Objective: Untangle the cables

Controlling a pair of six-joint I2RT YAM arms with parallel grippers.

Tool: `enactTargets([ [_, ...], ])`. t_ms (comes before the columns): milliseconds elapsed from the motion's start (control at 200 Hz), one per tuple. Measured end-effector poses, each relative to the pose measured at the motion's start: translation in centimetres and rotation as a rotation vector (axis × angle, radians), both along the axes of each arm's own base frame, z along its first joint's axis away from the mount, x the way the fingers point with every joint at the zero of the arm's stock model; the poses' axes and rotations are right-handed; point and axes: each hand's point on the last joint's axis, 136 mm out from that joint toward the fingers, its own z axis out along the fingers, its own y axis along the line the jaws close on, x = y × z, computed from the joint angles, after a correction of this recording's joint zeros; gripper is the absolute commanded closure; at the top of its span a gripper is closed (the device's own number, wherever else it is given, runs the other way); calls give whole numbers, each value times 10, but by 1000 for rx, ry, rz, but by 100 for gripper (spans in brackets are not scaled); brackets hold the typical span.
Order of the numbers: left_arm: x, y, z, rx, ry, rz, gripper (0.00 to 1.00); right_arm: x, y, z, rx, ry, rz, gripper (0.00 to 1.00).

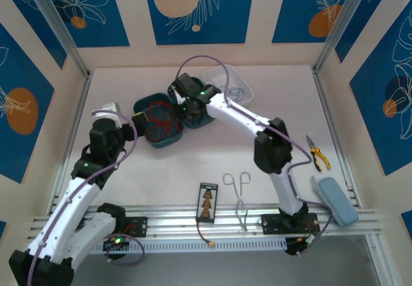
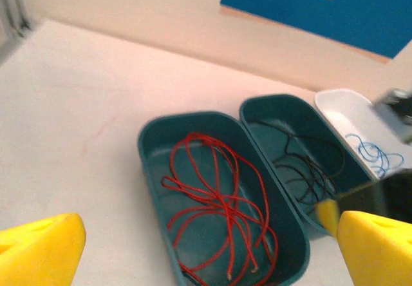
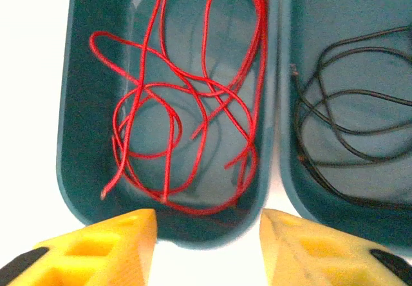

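While the red cable (image 3: pixel 187 99) lies looped in a teal tray (image 3: pixel 74 118), black cable (image 3: pixel 341 125) in the twin tray (image 3: pixel 347 15) at its 3 o'clock, blue cable (image 2: pixel 370 154) in the white tray (image 2: pixel 347 109) at 1 o'clock, left end effector (image 2: pixel 206 254) gapes wide and empty, right end effector (image 3: pixel 207 234) partly open, gripping nothing.

Cables (image 3: pixel 168 157) in adj. trays (image 3: pixel 71 138), 1 per tray.

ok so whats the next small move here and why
Probably lift the right gripper straight up and away. Its jaws stand open and empty over the red cable, alone in one teal tray; the black cable has the next tray, the blue cable the white tray. Nothing looks tangled together.
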Motion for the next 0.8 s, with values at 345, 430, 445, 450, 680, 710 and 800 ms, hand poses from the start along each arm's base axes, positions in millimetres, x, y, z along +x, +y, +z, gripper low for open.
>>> enactTargets([
  [345, -36, 36, -18, 130, -63, 108, 0, -35, -131, 42, -18, -188, -238, 1],
  [430, -37, 39, -30, 154, -54, 120, 0, -42, -166, 34, -43, -207, -310, 1],
  [445, -37, 40, -33, 157, -53, 122, 0, -43, -172, 33, -47, -209, -323, 1],
  [450, -37, 40, -34, 160, -53, 123, 0, -44, -174, 31, -50, -207, -325, 1],
  [680, -30, 45, -79, 216, -38, 146, 0, -57, -260, 9, -69, -224, -532, 1],
  [710, -29, 45, -86, 230, -30, 145, 0, -58, -271, 8, -61, -226, -562, 1],
  [800, -24, 45, -99, 269, -23, 141, 0, -61, -301, 5, -16, -234, -650, 1],
])
